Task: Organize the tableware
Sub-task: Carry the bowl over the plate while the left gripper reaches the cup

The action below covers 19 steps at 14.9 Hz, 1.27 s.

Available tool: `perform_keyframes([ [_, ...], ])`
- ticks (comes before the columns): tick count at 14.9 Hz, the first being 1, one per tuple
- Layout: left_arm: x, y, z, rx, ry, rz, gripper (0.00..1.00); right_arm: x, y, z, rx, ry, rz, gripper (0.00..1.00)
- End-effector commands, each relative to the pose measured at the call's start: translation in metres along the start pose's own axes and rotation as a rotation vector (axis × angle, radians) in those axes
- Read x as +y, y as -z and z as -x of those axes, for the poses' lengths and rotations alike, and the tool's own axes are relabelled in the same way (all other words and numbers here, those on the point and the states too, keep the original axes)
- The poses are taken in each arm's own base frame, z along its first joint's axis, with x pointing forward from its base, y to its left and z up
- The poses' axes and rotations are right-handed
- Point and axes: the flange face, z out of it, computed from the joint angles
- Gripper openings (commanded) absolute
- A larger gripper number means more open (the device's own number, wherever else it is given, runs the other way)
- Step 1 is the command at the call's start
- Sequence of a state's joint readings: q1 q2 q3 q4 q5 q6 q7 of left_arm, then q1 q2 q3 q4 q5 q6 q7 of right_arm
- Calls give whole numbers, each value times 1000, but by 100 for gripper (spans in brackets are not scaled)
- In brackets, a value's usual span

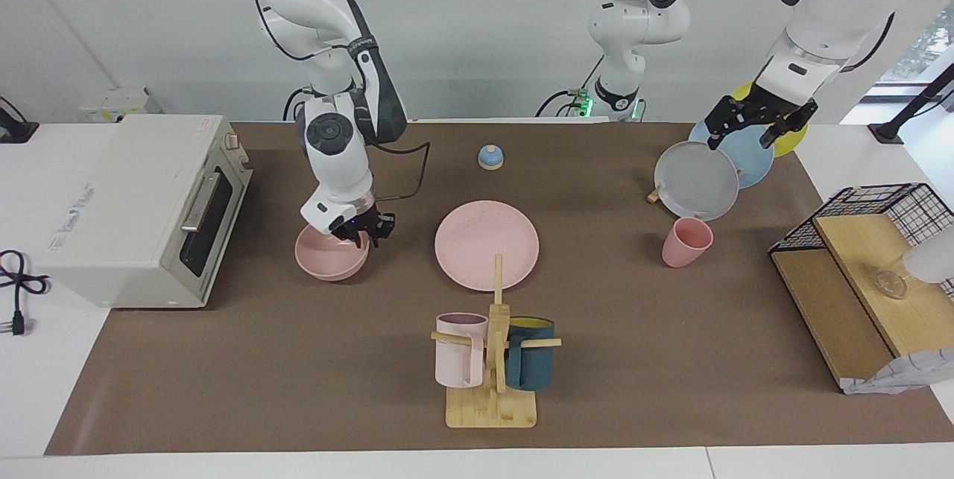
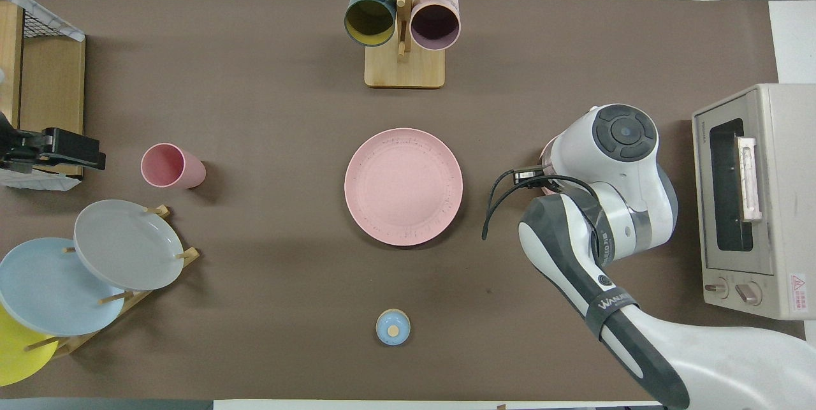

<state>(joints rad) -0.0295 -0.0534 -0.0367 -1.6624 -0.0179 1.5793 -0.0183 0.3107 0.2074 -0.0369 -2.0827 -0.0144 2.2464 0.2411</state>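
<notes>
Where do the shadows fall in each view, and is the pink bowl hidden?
Facing view: soft, even light; the pink cup casts a faint shadow toward the right arm's end; the pink bowl shows, the right tool at its rim. Overhead view: the right arm covers nearly all of the bowl; the left tool shows at the frame's edge.

The brown matte surface (image 1: 298, 389) carried a wide flat matte pink plate (image 1: 487, 245) near its middle. A round matte pink bowl (image 1: 328, 258) sat toward the right arm's end, beside a cream toaster oven (image 1: 141, 203). A small tapered pink cup (image 1: 686, 241) stood toward the left arm's end, just beside a wooden rack of grey, blue and yellow plates (image 1: 697, 179). A bamboo mug tree with a pale pink and a dark teal mug (image 1: 492, 367) stood farther from the robots than the plate; a small blue domed bell (image 1: 490, 157) sat nearer them. A wood-and-wire shelf (image 1: 857, 285) rested at the left arm's end.
</notes>
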Motion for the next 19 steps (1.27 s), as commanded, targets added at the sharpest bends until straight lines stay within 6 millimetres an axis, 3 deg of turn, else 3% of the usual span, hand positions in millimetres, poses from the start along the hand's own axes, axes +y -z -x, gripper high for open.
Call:
perform_keyframes([
  [1, -3, -1, 4, 21, 6, -17, 100, 1, -2, -1, 15, 11, 26, 0],
  [3, -3, -1, 4, 21, 6, -17, 100, -5, 2, -1, 17, 29, 32, 0],
  [5, -2, -1, 3, 19, 8, -17, 100, -19, 18, -8, 19, 48, 40, 0],
  [7, 0, -6, -1, 16, 5, -14, 100, -52, 45, -20, 17, 52, 45, 0],
  [8, 0, -11, -5, 15, 5, -13, 100, -79, 59, -24, 15, 25, 50, 0],
  [10, 0, -34, -19, 7, 5, -12, 100, -156, 74, -30, 3, -35, 72, 0],
  [12, 2, -65, -33, 11, 0, -9, 100, -218, 80, -33, 3, -99, 89, 0],
  [13, 5, -85, -41, 10, -6, -5, 100, -241, 76, -26, -6, -108, 103, 0],
  [15, 11, -125, -54, 11, -15, 0, 100, -277, 77, -7, 20, -100, 87, 0],
  [16, 20, -143, -58, 18, -21, 15, 100, -283, 82, -8, 54, -102, 55, 0],
  [19, 22, -176, -70, 28, -19, 26, 100, -301, 64, 6, 69, -67, 37, 0],
])
